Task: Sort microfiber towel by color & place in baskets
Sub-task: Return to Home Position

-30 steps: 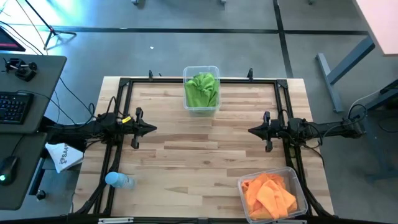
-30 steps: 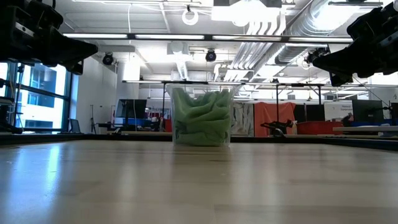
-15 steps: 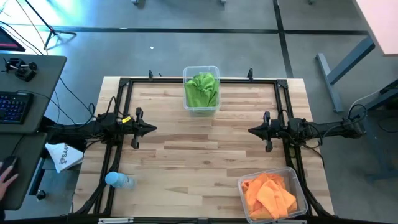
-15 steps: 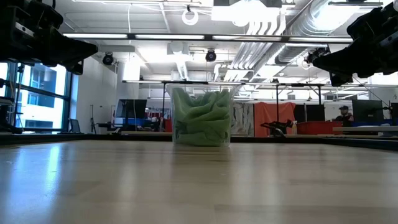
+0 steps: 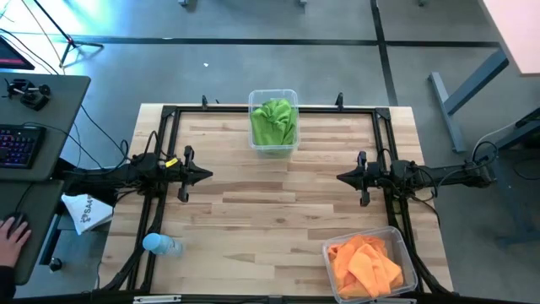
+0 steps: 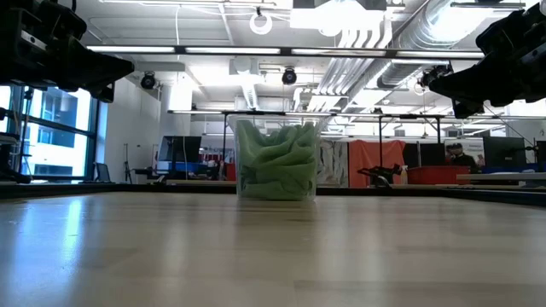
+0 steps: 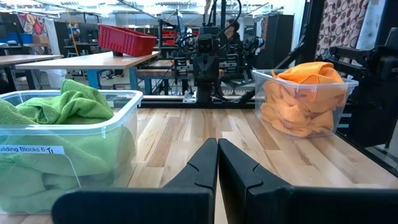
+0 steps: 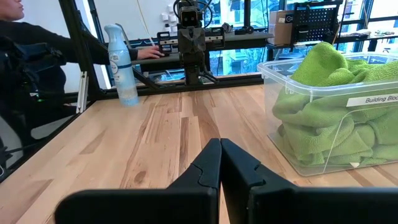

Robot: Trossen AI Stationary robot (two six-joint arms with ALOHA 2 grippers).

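Green towels [image 5: 273, 121] in top-centre tub [image 5: 272, 150], orange towels [image 5: 365, 263] in lower-right tub [image 5: 413, 270].
Mid-frame, left gripper [image 5: 208, 176] and right gripper [image 5: 340, 177] both pinched closed, empty.

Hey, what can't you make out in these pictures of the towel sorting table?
- Green towels and orange towels: bunched in their tubs, so every view hides the lower ones; no count possible.
- Tub label: the right wrist view's edge cuts its text short.
- Orange tub: missing from the low view.
- Person's hand: the high view's left edge cuts off the arm.
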